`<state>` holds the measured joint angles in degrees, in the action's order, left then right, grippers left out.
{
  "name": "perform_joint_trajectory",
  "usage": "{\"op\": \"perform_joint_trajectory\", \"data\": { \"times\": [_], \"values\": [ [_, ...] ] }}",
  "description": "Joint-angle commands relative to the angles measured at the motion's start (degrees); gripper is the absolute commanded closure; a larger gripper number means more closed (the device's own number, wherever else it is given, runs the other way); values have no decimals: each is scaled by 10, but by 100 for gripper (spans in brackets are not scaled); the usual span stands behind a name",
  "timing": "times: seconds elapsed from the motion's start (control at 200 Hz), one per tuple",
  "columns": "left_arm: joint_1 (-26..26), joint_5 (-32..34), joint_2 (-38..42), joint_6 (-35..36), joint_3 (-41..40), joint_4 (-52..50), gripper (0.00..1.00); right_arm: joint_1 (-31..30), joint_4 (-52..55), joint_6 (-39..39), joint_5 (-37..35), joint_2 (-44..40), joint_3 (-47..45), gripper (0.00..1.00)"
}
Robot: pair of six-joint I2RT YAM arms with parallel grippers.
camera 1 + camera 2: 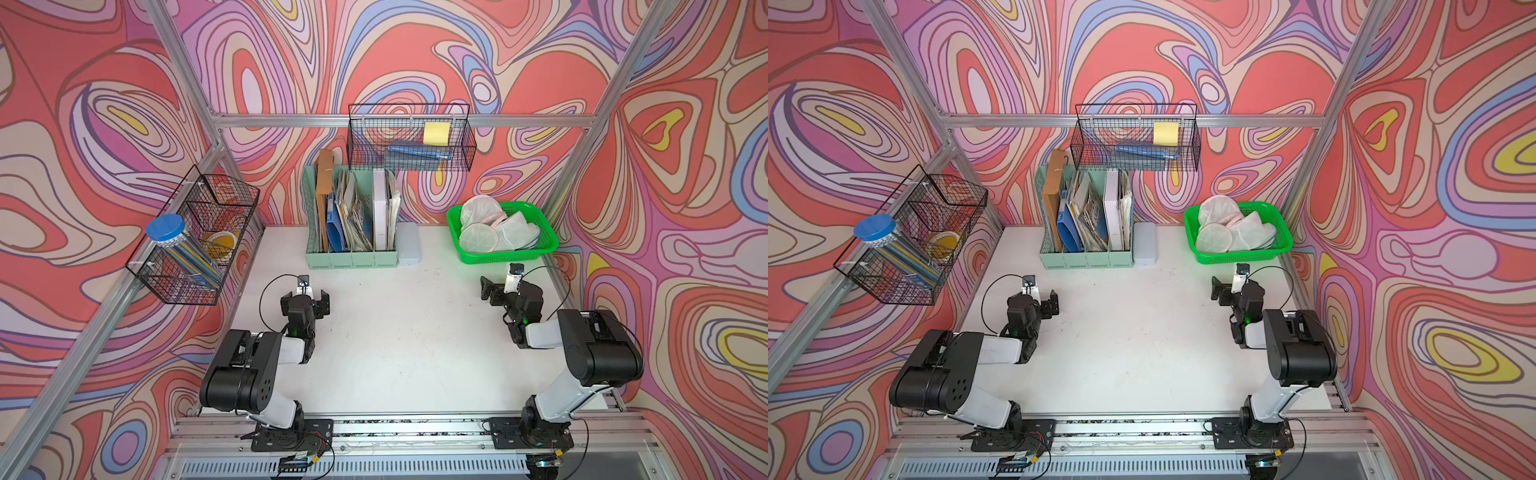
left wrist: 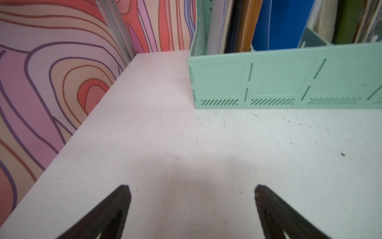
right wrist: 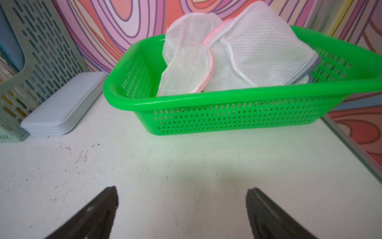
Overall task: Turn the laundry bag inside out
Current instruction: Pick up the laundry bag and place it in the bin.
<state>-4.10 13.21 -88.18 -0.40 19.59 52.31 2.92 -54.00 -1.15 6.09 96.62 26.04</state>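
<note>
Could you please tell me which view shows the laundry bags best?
The right wrist view: the laundry bags sit close up in the basket, mesh weave and pink trim clear. In both top views the bags are small and distant. The left wrist view misses them entirely.
</note>
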Motion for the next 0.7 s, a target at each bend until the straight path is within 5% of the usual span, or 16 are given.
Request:
{"op": "perform_joint_trajectory", "data": {
  "times": [0.0, 0.696],
  "values": [
    [0, -3, -4, 3, 7, 16, 1, -3, -1, 3, 6, 3, 7, 2],
    [4, 3, 23, -4, 14, -16, 1, -2, 39, -7, -23, -22, 19, 2]
  ]
}}
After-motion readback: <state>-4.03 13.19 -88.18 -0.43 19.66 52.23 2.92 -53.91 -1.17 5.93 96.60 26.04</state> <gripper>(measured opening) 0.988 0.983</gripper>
